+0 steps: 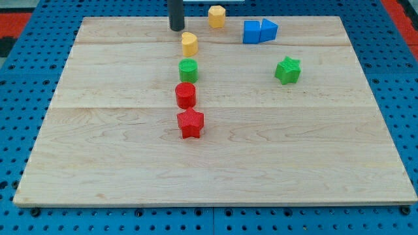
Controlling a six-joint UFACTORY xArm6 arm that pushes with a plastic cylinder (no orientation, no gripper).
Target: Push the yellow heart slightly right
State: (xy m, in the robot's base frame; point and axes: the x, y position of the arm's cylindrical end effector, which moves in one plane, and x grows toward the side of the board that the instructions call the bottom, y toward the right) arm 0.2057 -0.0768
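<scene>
Camera view, the only one. You have the yellow heart (189, 44) in the upper middle of the frame, near the far edge of the bench (98, 163). The end effector is a plain rod with no jaws, so nothing parts or closes; my tip (177, 29) sits just up and left of the heart, close, contact not clear.

Below the heart, running down the frame: green cylinder (188, 69), red cylinder (185, 94), red star (191, 123). A second yellow block (217, 15) lies upper right of the heart.

Judgement: tip looks staged on the pushing side; the rightward shove seems yet to come.
</scene>
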